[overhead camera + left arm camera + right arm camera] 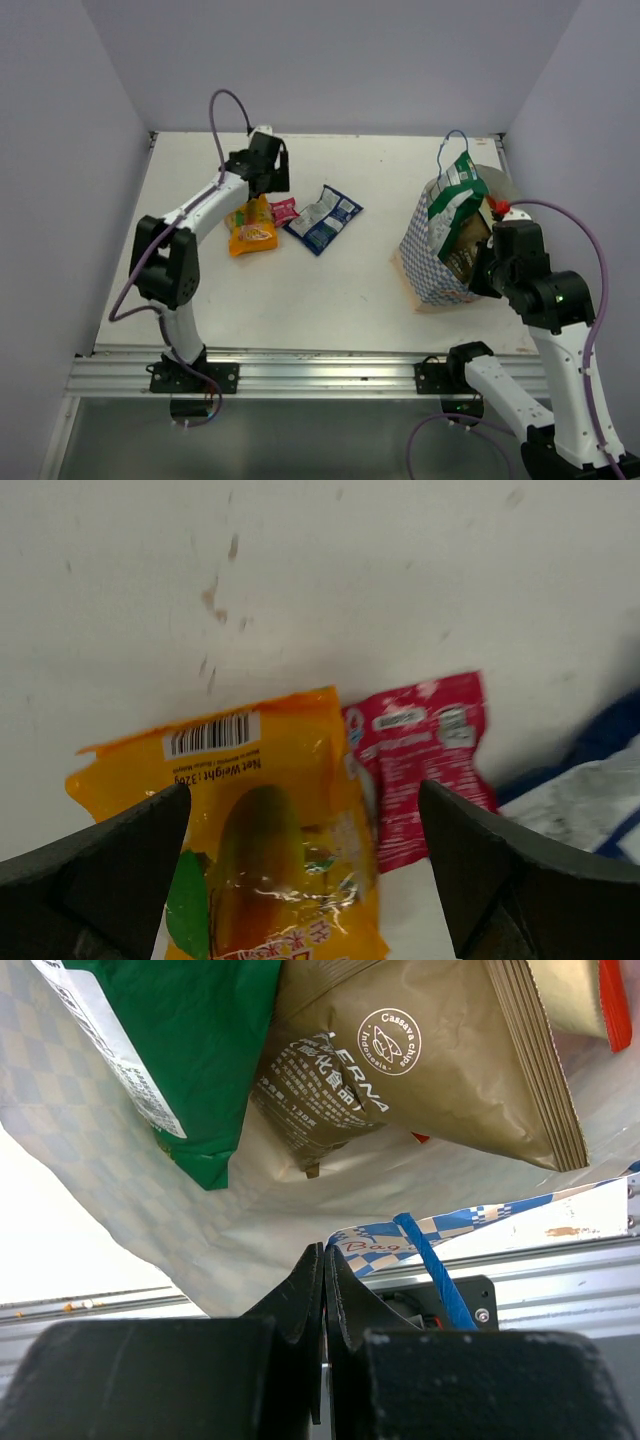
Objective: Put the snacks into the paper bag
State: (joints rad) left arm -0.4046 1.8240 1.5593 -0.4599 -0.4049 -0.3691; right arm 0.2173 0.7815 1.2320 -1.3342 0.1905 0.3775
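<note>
**Three packets out, left tool wide open over two of them**

On the left I have the left gripper (300,810) spread as wide as it goes and holding nothing, hanging over the orange packet (270,830). The little pink packet (425,760) lies right against the orange one's edge, and both sit between my fingers. If I close here, I reckon I could catch both, or nudge the pink one aside. The foil looks slick, so a shallow pinch may slip.

Just to the right, the blue-and-white packet (323,218) lies flat on the table (330,300).

Further right stands the paper bag (430,265), leaning, with the green packet (455,195) poking out of its mouth and the brown packet (430,1050) beside it inside. The right gripper (323,1260) is closed at the bag's rim, by the blue cord handle (430,1270). I cannot tell whether paper is nipped between its fingers. With the mouth crowded, another packet might snag on the green one or tip the bag.
</note>
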